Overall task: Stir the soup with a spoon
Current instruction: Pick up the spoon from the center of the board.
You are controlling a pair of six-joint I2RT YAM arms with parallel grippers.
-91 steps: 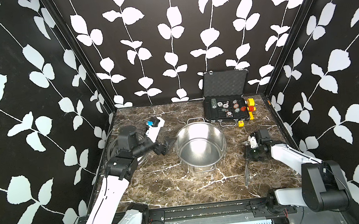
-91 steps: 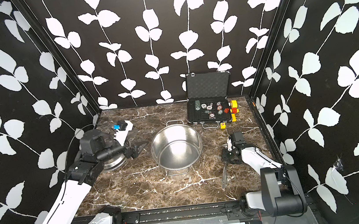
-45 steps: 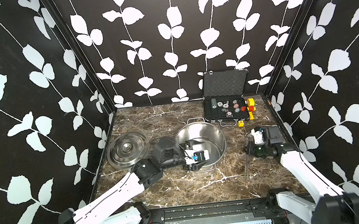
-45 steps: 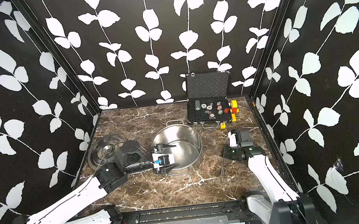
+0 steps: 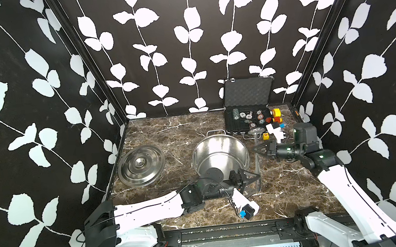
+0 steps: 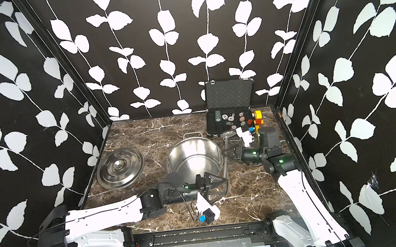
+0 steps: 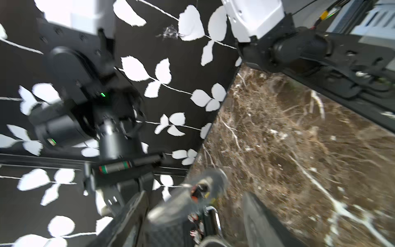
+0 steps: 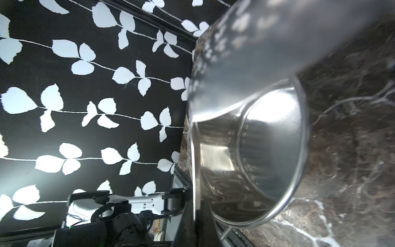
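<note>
Brown marble tabletop point(image 5: 167, 132), black walls with a white leaf print. Only readable writing: one digit on a small yellow block point(image 5: 265, 136) near the case, 6 or 9, cannot tell which. No brand names legible.

Soup pot point(image 5: 220, 152) upright mid-table, no liquid seen inside. Its flat steel lid point(image 5: 141, 165) lies apart on the robot's left. Open black case point(image 5: 247, 98) at the back right holds round chips, with yellow and red blocks point(image 5: 276, 115) just beside it.

Spoon point(image 5: 256, 130) (a long steel ladle) is outside the pot on its right. Its bowl is near the case and its handle runs toward the front edge.

Right gripper point(image 5: 257, 149) is clamped on the handle just below the bowl. Left gripper point(image 5: 255, 182) has its jaws wide at the handle's front end, contact not clear. The left wrist hides the pot's near rim in both top views. In the right wrist view the blurred bowl of the spoon covers part of the pot.
</note>
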